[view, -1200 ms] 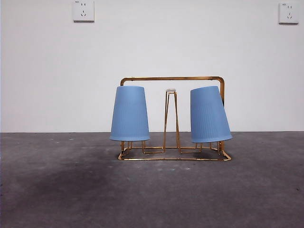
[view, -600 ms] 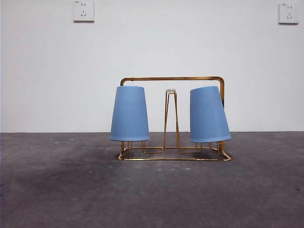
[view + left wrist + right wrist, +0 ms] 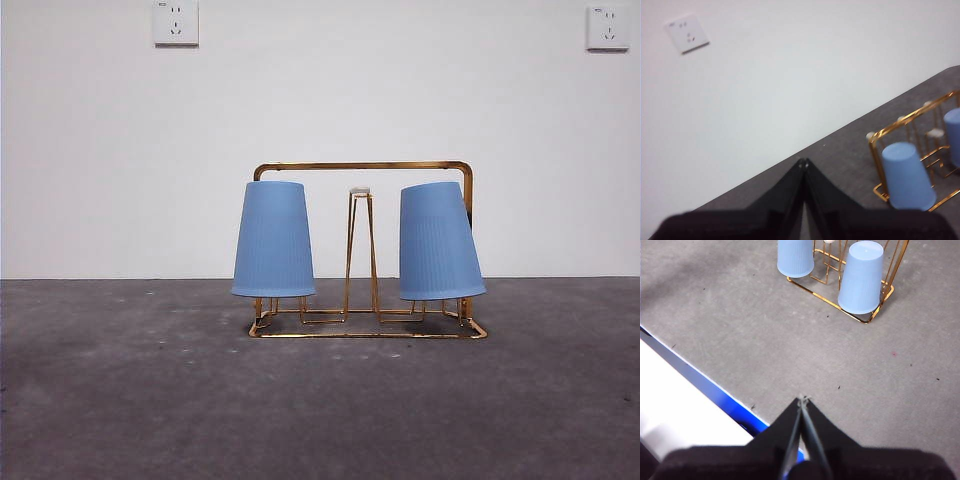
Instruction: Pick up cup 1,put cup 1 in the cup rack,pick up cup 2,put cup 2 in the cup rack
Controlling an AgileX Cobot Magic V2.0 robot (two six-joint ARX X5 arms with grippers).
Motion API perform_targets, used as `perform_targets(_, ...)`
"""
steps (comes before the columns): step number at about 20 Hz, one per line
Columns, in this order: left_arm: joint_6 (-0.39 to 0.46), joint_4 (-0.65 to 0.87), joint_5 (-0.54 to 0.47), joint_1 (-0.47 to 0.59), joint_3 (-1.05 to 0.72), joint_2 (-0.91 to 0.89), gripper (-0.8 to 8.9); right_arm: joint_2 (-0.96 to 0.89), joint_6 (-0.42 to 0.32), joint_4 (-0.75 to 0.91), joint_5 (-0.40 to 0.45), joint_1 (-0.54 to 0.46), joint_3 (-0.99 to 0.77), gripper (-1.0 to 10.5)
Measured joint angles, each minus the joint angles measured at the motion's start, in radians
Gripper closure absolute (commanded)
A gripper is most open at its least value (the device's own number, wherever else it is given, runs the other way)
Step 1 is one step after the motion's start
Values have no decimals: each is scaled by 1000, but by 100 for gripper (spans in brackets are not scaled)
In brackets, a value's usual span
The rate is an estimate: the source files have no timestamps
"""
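Two blue cups hang upside down on the gold wire cup rack [image 3: 362, 166]. The left cup [image 3: 273, 240] stands straight on its prong. The right cup [image 3: 437, 242] leans a little toward the rack's middle. The right wrist view shows both cups [image 3: 795, 257] [image 3: 860, 278] on the rack [image 3: 883, 296], far from my right gripper [image 3: 803, 400], which is shut and empty over the grey table. My left gripper [image 3: 803, 162] is shut and empty too, raised away from the rack [image 3: 912, 117] and its nearest cup [image 3: 906, 176].
Grey table [image 3: 320, 400] runs in front of the rack. A white wall carries two sockets [image 3: 176, 22] [image 3: 607, 27]. The table's blue front edge [image 3: 705, 381] runs close to my right gripper.
The right cup has settled slightly more upright on its prong. The dark shadow on the table's left has faded away.
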Motion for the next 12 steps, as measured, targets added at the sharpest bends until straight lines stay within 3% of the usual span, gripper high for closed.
perform_targets(7, -114, 151, -3, 53, -426, -188, 816, 0, 0, 0, 0, 0, 0, 944)
perform_targets(12, -225, 169, -89, 79, -604, -293, 816, 0, 0, 0, 0, 0, 0, 944)
